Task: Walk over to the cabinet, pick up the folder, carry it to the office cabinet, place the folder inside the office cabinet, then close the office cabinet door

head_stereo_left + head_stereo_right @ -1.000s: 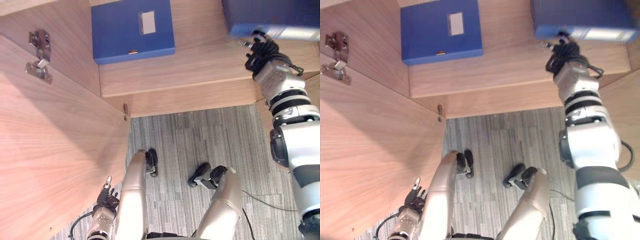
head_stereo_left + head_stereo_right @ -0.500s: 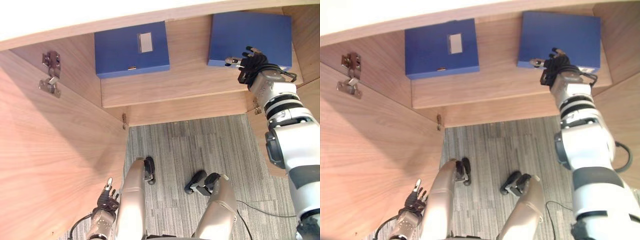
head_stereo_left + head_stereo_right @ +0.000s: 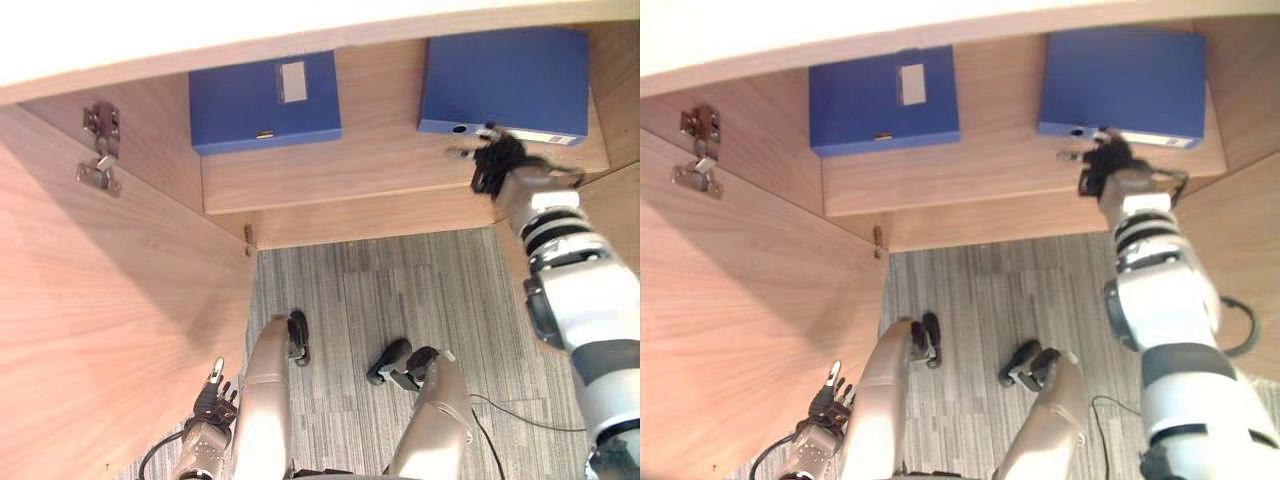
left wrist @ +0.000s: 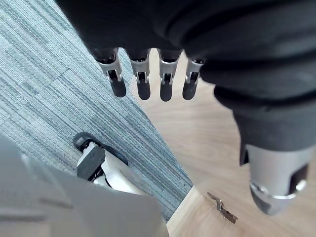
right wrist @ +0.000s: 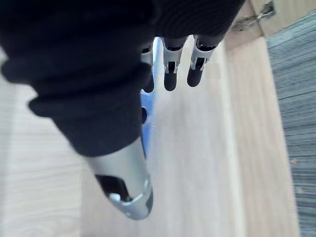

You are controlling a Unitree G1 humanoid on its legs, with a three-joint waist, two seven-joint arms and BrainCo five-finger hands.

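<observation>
Floor: grey striped carpet (image 3: 400, 290). Light wood cabinet (image 3: 380, 215), viewed from above, with its pale top edge (image 3: 200, 40) brightly lit. The shelf (image 3: 380, 150) inside has the same wood grain. Door (image 3: 100, 330) stands open on the left, out over the carpet. Metal hinge (image 3: 97, 148) sits where the door meets the side wall. A second, smaller hinge (image 3: 250, 240) sits at the lower front corner. Wood side panel (image 3: 620, 200) on the right.

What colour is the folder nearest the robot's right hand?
Blue; the folder shows best in the left eye view.
</observation>
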